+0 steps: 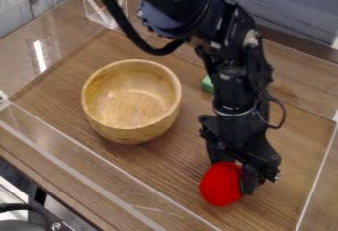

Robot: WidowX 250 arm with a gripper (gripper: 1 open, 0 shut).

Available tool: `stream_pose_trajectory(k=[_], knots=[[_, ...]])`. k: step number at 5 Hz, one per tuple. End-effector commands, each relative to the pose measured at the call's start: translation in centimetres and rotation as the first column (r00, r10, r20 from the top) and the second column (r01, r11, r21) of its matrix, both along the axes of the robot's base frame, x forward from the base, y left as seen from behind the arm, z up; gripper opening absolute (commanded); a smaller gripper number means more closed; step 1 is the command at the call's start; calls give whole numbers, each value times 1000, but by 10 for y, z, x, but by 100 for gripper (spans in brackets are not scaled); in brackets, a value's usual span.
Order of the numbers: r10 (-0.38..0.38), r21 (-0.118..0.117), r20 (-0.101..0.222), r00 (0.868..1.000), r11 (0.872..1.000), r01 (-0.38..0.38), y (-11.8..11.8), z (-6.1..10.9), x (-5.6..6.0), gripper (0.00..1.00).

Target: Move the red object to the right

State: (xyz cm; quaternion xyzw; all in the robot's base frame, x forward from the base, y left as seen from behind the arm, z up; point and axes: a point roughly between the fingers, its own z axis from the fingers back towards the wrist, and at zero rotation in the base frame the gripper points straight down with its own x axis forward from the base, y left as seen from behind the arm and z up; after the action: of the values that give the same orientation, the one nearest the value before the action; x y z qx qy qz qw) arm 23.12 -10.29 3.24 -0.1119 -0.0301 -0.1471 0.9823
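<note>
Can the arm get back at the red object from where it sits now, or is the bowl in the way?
Probably yes. The fingers hang right over the red object, which sits on bare table. The wooden bowl stands well off to the side, so nothing blocks them.

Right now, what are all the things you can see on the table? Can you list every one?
red object: one, bright red, on the wooden table near the front right, just below the gripper's fingertips.
wooden bowl: one, light tan wood, left of centre on the table, nothing visible inside it.
green block: one, green, behind the arm, mostly hidden by it.
table: one, brown wood grain, with clear plastic walls around its edges.
clear plastic piece: one, see-through, at the back left.
robot arm: one, black, reaching down from the top.
gripper: one, black, pointing down right at the red object; I cannot tell if it is gripping it.
</note>
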Motion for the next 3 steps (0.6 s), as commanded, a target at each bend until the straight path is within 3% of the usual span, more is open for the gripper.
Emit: stream_pose_trajectory(k=[1, 2, 3], knots=[[29, -20, 45, 999, 999, -28, 1, 9, 4, 0], [51, -28, 46, 998, 998, -50, 3, 8, 0, 100], [89, -31, 54, 995, 996, -87, 6, -1, -5, 0]])
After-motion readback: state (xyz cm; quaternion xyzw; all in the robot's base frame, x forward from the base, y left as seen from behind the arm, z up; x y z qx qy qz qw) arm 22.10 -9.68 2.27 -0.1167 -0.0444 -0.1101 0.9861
